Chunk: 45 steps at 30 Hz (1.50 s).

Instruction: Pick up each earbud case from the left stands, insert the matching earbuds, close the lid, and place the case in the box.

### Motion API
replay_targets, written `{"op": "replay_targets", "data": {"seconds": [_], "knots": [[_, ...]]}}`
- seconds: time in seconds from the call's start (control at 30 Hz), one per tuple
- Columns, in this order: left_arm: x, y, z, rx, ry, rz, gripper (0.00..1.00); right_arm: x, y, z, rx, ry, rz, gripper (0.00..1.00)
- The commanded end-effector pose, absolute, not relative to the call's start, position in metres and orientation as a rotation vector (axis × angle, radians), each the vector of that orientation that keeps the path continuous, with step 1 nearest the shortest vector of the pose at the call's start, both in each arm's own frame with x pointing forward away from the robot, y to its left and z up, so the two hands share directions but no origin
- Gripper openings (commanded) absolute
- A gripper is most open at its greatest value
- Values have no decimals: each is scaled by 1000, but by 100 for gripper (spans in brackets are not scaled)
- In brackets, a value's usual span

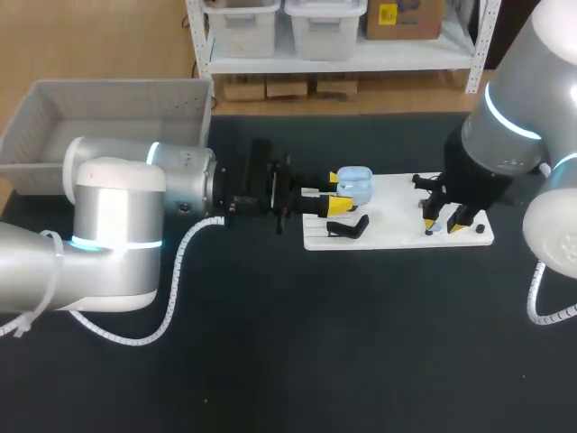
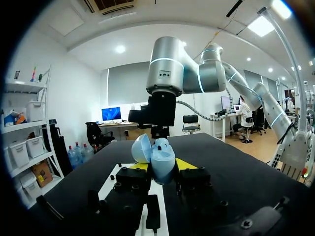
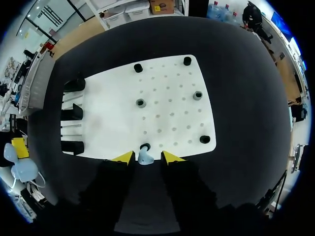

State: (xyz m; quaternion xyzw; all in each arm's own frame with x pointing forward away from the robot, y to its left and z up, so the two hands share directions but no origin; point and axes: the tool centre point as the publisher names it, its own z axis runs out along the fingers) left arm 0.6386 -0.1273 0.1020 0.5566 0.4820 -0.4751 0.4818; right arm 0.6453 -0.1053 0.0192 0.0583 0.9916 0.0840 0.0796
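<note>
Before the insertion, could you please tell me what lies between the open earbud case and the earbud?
Only white board, with black stands near the case; the right wrist view shows it.

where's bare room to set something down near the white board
Bare: the table on the near side of the white board, and the board's middle strip between stands and pegs. Crowded: the stand end, where the left gripper holds the open earbud case, and the near peg edge under the right gripper.
</note>
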Motion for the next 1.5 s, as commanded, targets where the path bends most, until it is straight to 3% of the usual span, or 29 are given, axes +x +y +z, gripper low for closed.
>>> {"op": "replay_targets", "data": {"seconds": [0.03, 0.57, 1.17, 1.33, 1.5], "knots": [[638, -128, 101, 1353, 1174, -1154, 0, 646, -104, 19, 176, 2977, 247, 32], [638, -128, 101, 1353, 1174, -1154, 0, 647, -98, 17, 178, 2982, 246, 26], [638, -128, 101, 1353, 1174, -1154, 0, 649, -102, 13, 206, 2986, 220, 28], [638, -128, 101, 1353, 1174, -1154, 0, 650, -101, 13, 209, 2987, 217, 25], [638, -128, 101, 1353, 1174, -1154, 0, 650, -101, 11, 209, 2992, 213, 16]]}}
